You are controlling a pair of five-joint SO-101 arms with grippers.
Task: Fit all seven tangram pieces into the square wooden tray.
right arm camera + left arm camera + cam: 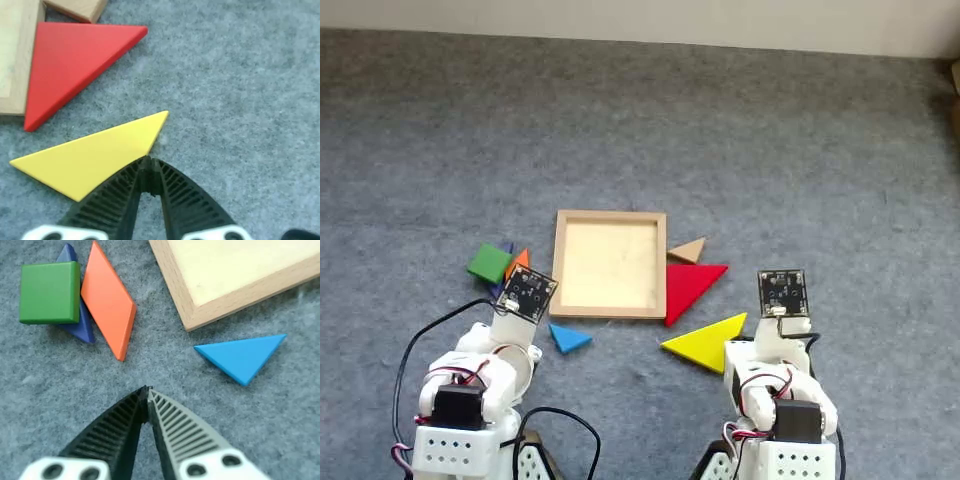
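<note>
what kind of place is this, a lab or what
Likely a robot lab test bench: the left arm and right arm sit side by side on a grey carpeted table, facing a wooden tray with a yellow triangle and red triangle loose beside it.

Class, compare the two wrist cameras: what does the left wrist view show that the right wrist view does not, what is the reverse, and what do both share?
Left wrist view, not the right: a green square, a dark blue piece partly under it, an orange parallelogram and a light blue triangle.
Right wrist view, not the left: a red triangle, a yellow triangle and a plain wooden piece.
Both share part of the wooden tray, the grey carpet and a shut gripper: the left gripper and the right gripper.
</note>
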